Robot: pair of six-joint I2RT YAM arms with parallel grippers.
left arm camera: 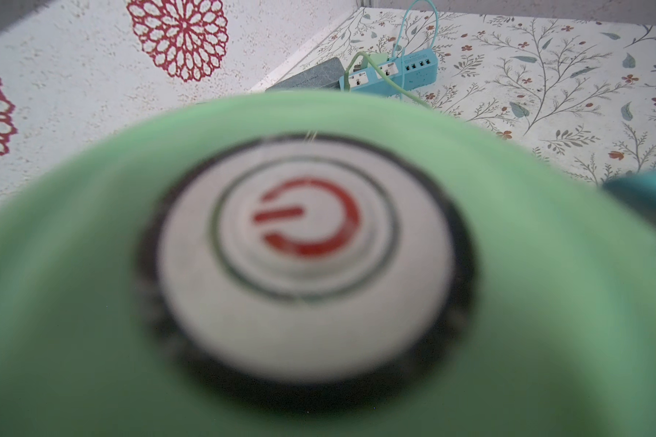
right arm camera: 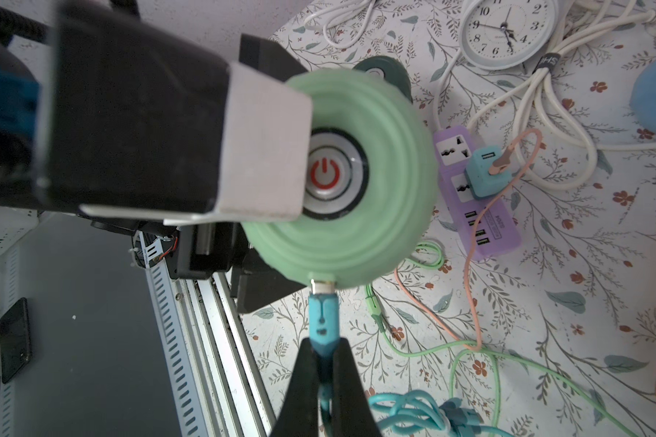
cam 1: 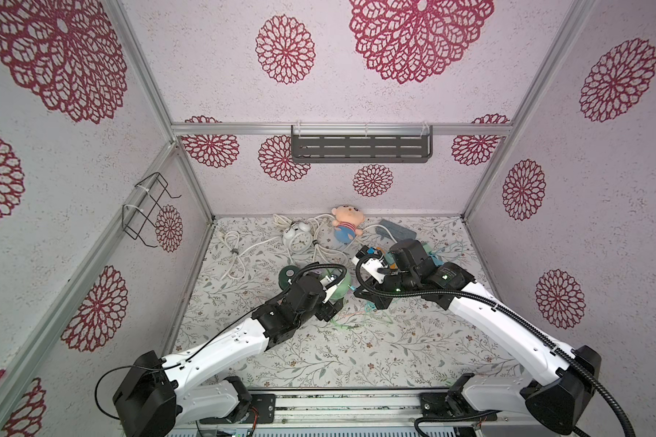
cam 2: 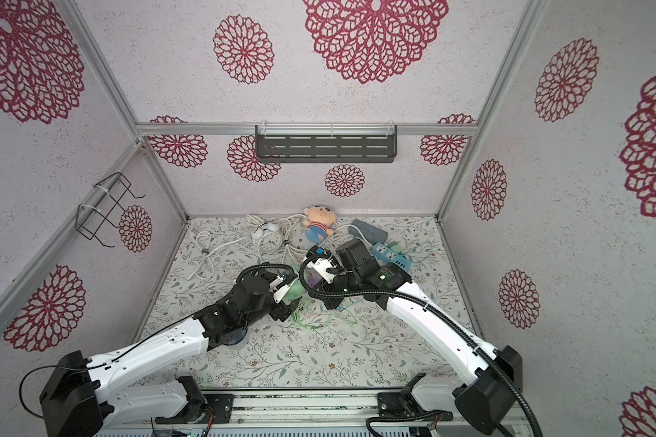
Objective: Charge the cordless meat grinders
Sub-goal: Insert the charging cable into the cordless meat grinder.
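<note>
- My left claw (cam 1: 336,290) clamps wide around the light green grinder (right arm camera: 375,227), near the middle of the counter (cam 1: 356,359).
- My right claw (right arm camera: 324,365) pinches the teal plug (right arm camera: 320,321), tip at the grinder's port. I cannot tell whether it is fully seated.
- The dark green grinder (cam 1: 288,275) looks unplugged, so most of the charging is left.

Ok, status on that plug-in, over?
Left gripper clamped on light green grinder. Right gripper shut on teal plug, metal tip at grinder's port, seating unclear. Nothing between them; loose green cable end lies beside.
</note>
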